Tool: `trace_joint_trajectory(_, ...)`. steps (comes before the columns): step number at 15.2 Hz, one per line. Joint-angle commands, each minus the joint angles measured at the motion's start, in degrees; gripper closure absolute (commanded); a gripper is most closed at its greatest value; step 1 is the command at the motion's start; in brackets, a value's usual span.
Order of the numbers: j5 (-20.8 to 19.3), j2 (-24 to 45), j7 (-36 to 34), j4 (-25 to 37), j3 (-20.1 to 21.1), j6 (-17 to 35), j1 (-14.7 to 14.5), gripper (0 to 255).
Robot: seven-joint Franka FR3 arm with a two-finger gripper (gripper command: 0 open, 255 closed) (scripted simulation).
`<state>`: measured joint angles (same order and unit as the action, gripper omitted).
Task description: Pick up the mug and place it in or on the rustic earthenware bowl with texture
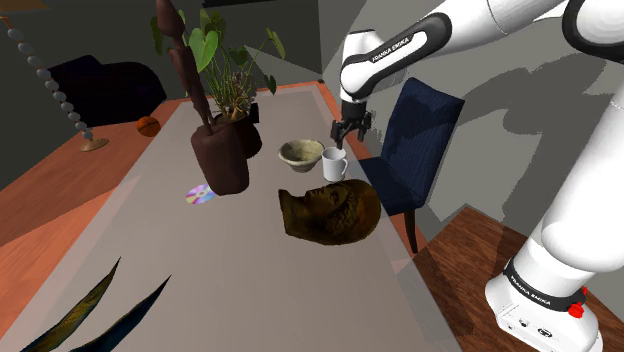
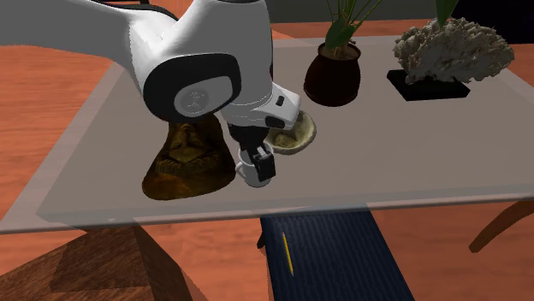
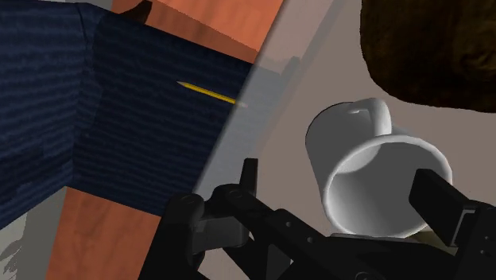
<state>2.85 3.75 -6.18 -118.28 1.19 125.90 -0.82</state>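
Black two-finger gripper [image 1: 350, 131] spread, grasping nothing, poised just above white mug [image 1: 333, 166]. Mug upright on grey worktop [image 1: 250, 270], just beside beige textured bowl [image 1: 300, 153], on its right in the shoulder view.

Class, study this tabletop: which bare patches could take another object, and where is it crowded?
Bare: the broad table stretch from the disc and brown head sculpture toward the shoulder camera; also the patch between bowl and coral piece. Crowded: mug, bowl and head sit close, end effector above the mug.
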Motion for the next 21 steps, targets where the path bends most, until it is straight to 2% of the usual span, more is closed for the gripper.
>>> trace_joint_trajectory(1, 0.31, 4.28, -0.02, 3.03, 0.22, 1.38, -0.21, 0)
trace_joint_trajectory(10, 0.49, 9.07, 0.09, 2.40, 0.39, 6.82, -0.38, 0)
trace_joint_trajectory(17, 0.49, 9.07, 0.08, 2.42, 0.39, 6.81, -0.38, 0)
trace_joint_trajectory(18, 0.49, 9.07, 0.08, 2.42, 0.39, 6.81, -0.38, 255)
trace_joint_trajectory(21, 0.49, 9.07, 0.08, 2.42, 0.39, 6.81, -0.38, 255)
